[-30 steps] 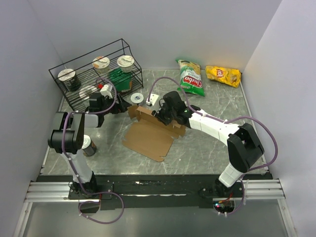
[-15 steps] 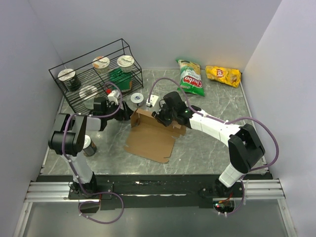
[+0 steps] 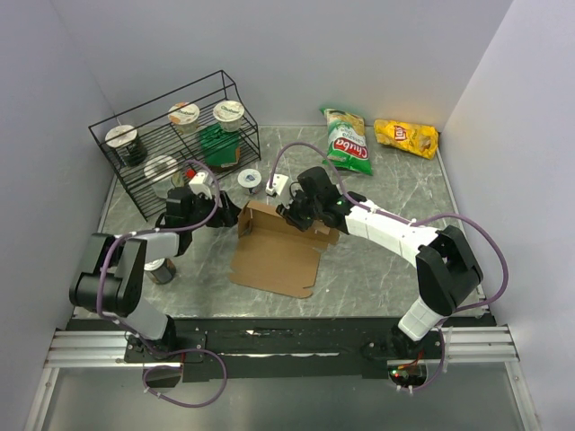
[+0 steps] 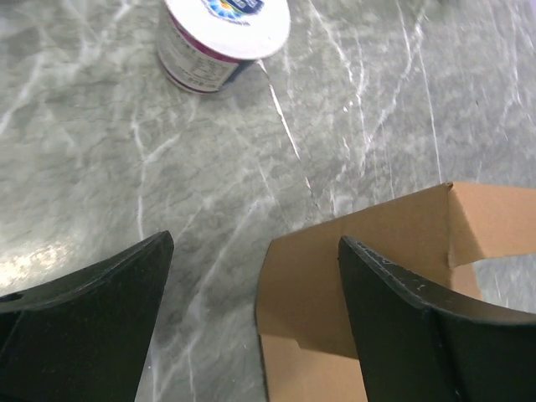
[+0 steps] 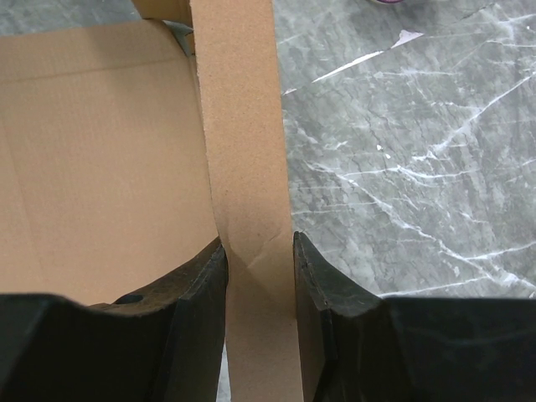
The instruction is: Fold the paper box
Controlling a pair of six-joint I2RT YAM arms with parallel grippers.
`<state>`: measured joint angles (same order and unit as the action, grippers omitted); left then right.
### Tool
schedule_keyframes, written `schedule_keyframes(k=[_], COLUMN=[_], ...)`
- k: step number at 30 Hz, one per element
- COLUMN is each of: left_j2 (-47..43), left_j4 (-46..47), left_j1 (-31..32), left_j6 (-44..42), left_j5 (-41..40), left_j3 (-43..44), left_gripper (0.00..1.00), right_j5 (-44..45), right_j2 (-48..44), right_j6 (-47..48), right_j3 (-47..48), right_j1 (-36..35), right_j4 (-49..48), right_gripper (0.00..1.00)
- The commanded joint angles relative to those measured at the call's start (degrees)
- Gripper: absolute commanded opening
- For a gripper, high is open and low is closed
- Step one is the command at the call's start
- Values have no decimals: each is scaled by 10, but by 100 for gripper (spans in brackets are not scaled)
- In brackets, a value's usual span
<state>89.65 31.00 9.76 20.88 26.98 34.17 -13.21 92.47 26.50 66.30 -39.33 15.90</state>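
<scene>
We crease a flap (image 5: 244,151).
Our right claw (image 5: 258,272) pinches the paper box (image 3: 274,260) flap upright; left claw (image 4: 251,251) gapes empty, perhaps to brace.

The whole worktop (image 3: 377,269) is viewed from high above and behind the arm bases (image 3: 151,337), which are kept at the bottom edge, with the far wall at the top. The left wrist view is set low over the marble and aimed forward and down between the wide-apart fingers (image 4: 84,318) of the left tool (image 4: 255,241); a corner of the paper box (image 4: 368,251) and a cup (image 4: 224,33) are shared with the overhead view. The right wrist view is set closest, aimed down along a box flap pinched in the right tool (image 5: 258,243), also seen from overhead.
</scene>
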Motion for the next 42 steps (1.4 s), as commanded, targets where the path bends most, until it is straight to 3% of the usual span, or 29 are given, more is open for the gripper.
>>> schedule_keyframes(k=[1,16,24,42], left_j2=[-32,-84,-67,-58], left_j4=[-56,-24,43,31], left_j1=[16,40,40,50], left_j6=[28,130,200,224], left_j5=[-43,-5,52,55], left_j3=[3,-56,-62,-33], left_gripper=[86,83,80,79], right_j5=[1,13,13,7], right_j2=[-7,-8,-3,3], right_j6=[-15,-27,-36,-37], right_j3=[-6,-20,-23,-25], right_j1=[0,-8,-8,-9], right_j4=[9,0,-6,-11], right_gripper=[30,31,31,31])
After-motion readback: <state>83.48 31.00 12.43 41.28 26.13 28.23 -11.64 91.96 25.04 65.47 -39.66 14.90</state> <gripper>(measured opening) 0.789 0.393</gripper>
